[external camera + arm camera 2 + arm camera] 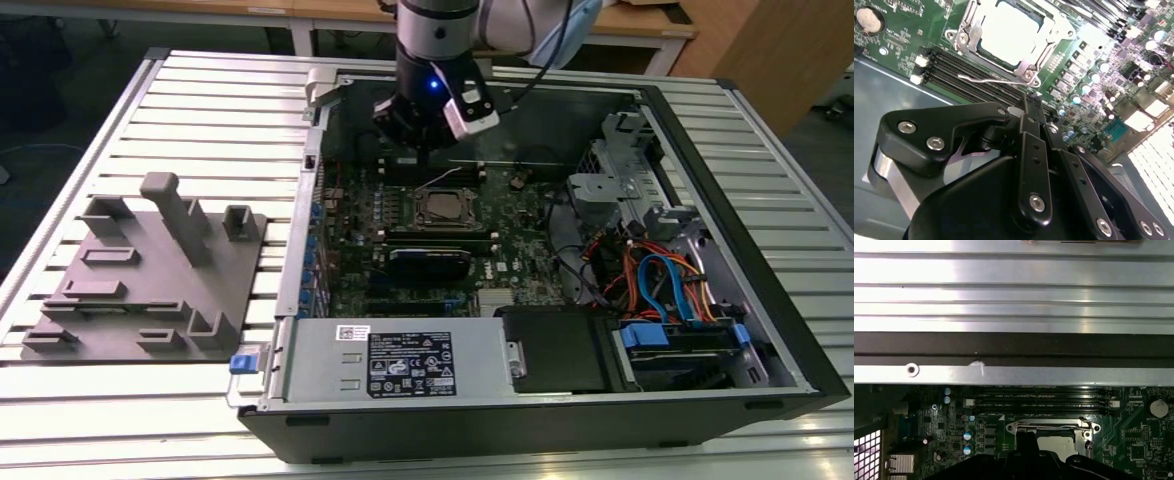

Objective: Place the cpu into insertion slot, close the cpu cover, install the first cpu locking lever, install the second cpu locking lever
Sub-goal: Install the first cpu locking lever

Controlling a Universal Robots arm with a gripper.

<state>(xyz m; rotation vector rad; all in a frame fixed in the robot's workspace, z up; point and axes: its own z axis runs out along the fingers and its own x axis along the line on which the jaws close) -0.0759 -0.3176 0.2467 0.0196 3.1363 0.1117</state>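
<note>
The circuit board [505,238] is dark green, dotted with small silver and blue round parts. The chip [1006,31] has a pale silver-grey top, and its frame [970,36] is shiny silver. The gripper [1026,102] is black with silver screws. The table [200,110] is light grey metal with a pattern of parallel ribs. The block [147,285] is plain grey. The cables [661,280] are blue and orange.

Little print is legible. At six o'clock of the computer case [534,432], the grey power supply box [314,372] carries a black label [411,363] with white lines and round marks, and a small white sticker [352,333] at its eleven o'clock. Faint white lettering runs along the memory slots [1039,402].
</note>
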